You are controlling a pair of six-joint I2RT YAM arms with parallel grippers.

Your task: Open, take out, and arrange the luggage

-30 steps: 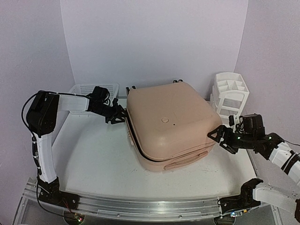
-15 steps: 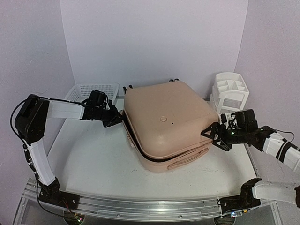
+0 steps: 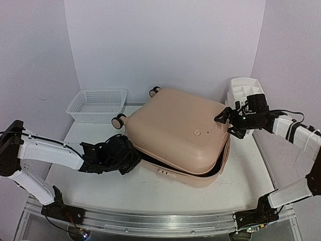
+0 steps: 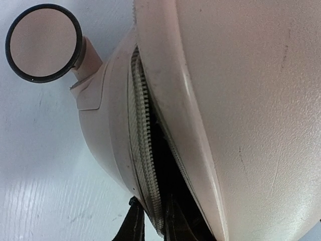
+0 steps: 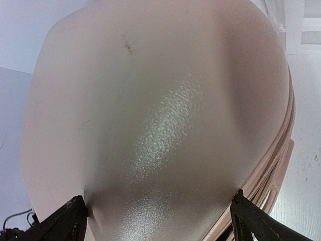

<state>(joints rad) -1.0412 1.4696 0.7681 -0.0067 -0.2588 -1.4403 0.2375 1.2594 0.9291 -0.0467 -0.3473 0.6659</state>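
1. The peach-pink luggage (image 3: 175,130) lies flat in the middle of the white table (image 3: 100,193). Its upper shell is raised a crack, and a dark gap runs along the front and right edges.
2. The left gripper (image 3: 134,159) sits low at the case's near-left edge. Its two black fingers (image 4: 133,226) are drawn almost together, and the zipper (image 4: 143,150) band of the lower shell runs down between them, pinched at the seam.
3. One caster wheel (image 4: 44,42) stands beyond that grip, at the case's far-left corner.
4. The right gripper (image 3: 228,125) is at the far-right corner of the upper shell, jaws spread as wide as they go. Its fingertips (image 5: 67,221) straddle the rounded corner, one on each side. Whether they press on the shell cannot be told.
5. A white mesh basket (image 3: 98,103) stands at the back left, apart from the case. A white drawer organizer (image 3: 244,90) stands at the back right, just behind the right gripper.
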